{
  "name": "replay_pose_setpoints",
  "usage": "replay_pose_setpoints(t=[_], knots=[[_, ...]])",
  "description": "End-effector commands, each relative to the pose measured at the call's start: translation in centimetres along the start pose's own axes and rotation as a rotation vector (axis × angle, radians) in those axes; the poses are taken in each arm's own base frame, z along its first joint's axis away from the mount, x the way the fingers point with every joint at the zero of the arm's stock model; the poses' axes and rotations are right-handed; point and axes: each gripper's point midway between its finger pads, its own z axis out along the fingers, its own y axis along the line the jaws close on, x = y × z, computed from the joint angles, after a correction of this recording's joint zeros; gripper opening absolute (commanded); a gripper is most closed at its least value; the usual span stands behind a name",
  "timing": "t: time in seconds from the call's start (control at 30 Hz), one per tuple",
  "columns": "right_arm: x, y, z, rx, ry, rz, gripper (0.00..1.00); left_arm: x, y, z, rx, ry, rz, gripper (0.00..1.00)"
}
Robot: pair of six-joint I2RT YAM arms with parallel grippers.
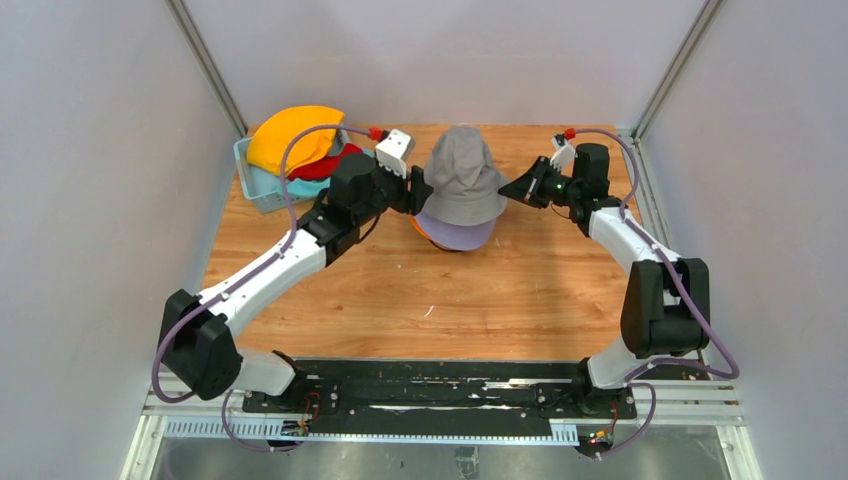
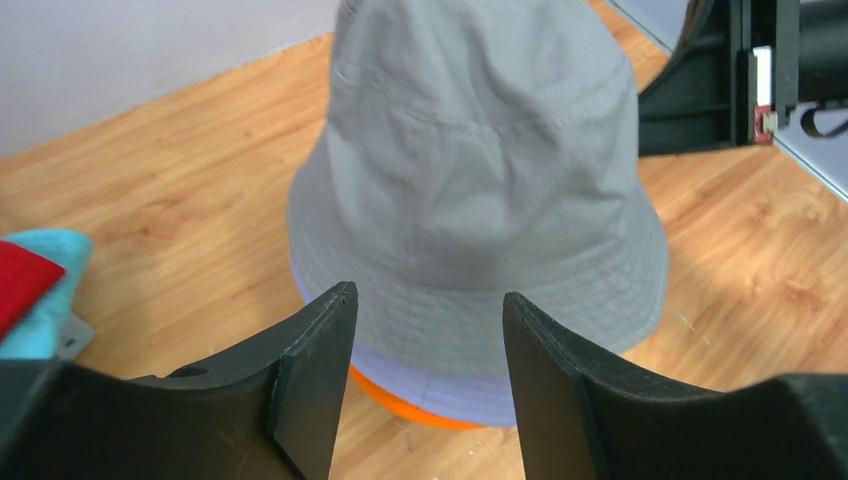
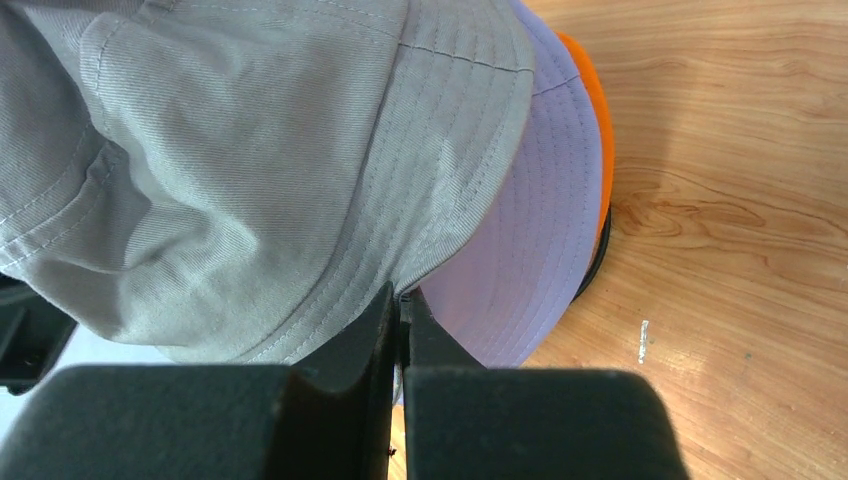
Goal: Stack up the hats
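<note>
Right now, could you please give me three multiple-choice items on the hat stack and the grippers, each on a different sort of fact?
1. Where is the grey fabric bucket hat relative to the lavender fabric bucket hat? A under it; B on top of it; C beside it, apart.
2. How many hats form the centre stack? A one; B five; C three.
3. The left gripper is: A open; B shut on a hat brim; C shut, empty.
Key: 1B, grey covers all but the lavender brim; 2C, grey, lavender, orange fabric bucket hat lowest; 3A, a clear gap between its jaws.
</note>
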Motion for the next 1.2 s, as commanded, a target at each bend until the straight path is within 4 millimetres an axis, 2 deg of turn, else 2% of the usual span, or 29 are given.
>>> replay_pose_setpoints(t=[0.0,0.2,0.33,0.43,0.53,0.63,0.8,0.9,1.03,1.17], knots=[[1.0,1.1,-0.3,-0.025,0.034,-0.021,0.01,0.3,-1.6,-0.7,0.004,-0.026,-0.008,0.6],[0.8,1.1,-0.1,-0.03,0.035,-0.03,0.01,2.5,-3.9,-1.7,0.012,-0.02,0.002,0.61],[1.1,1.0,-0.2,-0.03,0.039,-0.031,0.01,2.6,-3.6,-2.1,-0.013,-0.032,0.008,0.62],[2.9,-1.5,0.3,0.064,0.088,-0.001,0.01,2.7,-3.1,-2.0,-0.038,-0.028,0.021,0.62],[4.0,-2.7,1.3,0.064,0.143,0.035,0.0,2.8,-2.7,-1.6,-0.066,-0.025,0.017,0.62],[4.1,-3.0,1.7,0.082,0.145,0.019,0.01,2.4,-1.3,-1.6,-0.154,-0.039,-0.017,0.62],[4.2,-3.2,1.9,0.09,0.15,0.004,0.01,1.3,2.1,-2.2,-0.368,-0.079,-0.085,0.72],[3.9,-2.9,1.9,0.083,0.142,-0.014,0.0,0.0,2.9,-2.1,-0.422,-0.102,-0.115,0.77],[3.6,-2.3,1.8,0.067,0.136,-0.028,0.01,-0.9,3.8,-0.8,-0.366,-0.113,-0.256,0.79],[3.4,-1.9,1.7,0.058,0.132,-0.035,0.01,0.0,5.0,0.2,-0.288,-0.094,-0.412,0.79]])
